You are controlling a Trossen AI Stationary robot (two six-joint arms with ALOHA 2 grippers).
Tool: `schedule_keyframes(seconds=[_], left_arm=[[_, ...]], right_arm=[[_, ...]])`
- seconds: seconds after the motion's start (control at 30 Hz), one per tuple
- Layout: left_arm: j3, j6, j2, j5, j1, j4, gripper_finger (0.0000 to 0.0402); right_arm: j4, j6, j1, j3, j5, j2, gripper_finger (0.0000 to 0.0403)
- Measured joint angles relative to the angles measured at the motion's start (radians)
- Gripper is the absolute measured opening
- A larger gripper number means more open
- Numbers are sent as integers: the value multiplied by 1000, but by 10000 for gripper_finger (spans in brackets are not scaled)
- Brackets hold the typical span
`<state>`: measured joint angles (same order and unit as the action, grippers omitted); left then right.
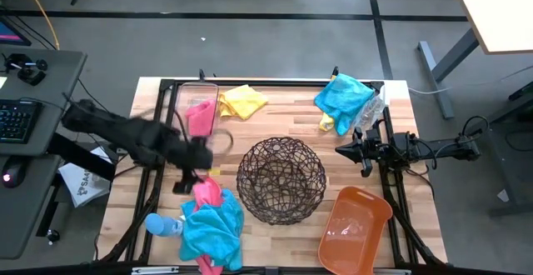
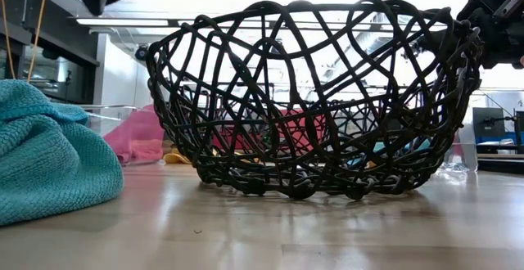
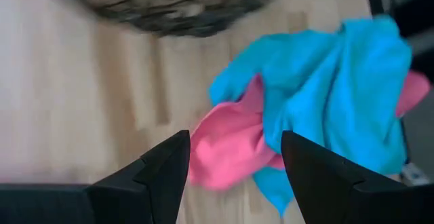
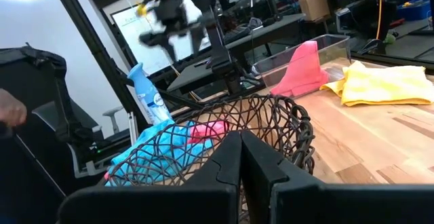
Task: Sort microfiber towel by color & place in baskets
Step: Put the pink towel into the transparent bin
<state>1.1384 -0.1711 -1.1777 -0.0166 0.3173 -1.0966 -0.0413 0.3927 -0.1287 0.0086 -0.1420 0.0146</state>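
My left gripper (image 1: 196, 175) (image 3: 234, 163) is open and hangs over a pile near the table's near-left corner. Its fingers stand either side of a pink towel (image 1: 206, 193) (image 3: 224, 149) that lies on a teal towel (image 1: 215, 229) (image 3: 332, 95). Another pink towel (image 1: 200, 117) (image 4: 302, 68) sits in the clear bin (image 1: 185, 100). A yellow towel (image 1: 243, 102) (image 4: 383, 81) lies flat by the far edge. A second teal towel (image 1: 344, 100) lies far right, over a yellow one (image 1: 326, 123). My right gripper (image 1: 350, 150) (image 4: 241, 163) is shut and waits right of the wire basket (image 1: 281, 180) (image 2: 311, 98).
The salmon-orange tub (image 1: 354, 229) stands near-right. A light-blue spray bottle (image 1: 162, 223) (image 4: 146, 95) stands beside the near-left pile, and a crumpled clear plastic bag lies by the far-right teal towel. A black frame runs along the table's edges. Bare wood shows between basket and bin.
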Motion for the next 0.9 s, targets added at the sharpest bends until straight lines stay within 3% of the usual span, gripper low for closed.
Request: schedule_keyframes(seconds=[0.23,0.4,0.6,0.9], left_arm=[[-222,89,-89,-21,73,255,218],[-315,255,-154,-22,79,349,218],[-368,406,-228,-23,78,484,218],[-372,465,-316,-24,77,549,207]], right_arm=[[0,0,0,0,-1,0,0],[0,0,0,0,-4,0,0],[0,0,0,0,-3,0,0],[0,0,0,0,-3,0,0]])
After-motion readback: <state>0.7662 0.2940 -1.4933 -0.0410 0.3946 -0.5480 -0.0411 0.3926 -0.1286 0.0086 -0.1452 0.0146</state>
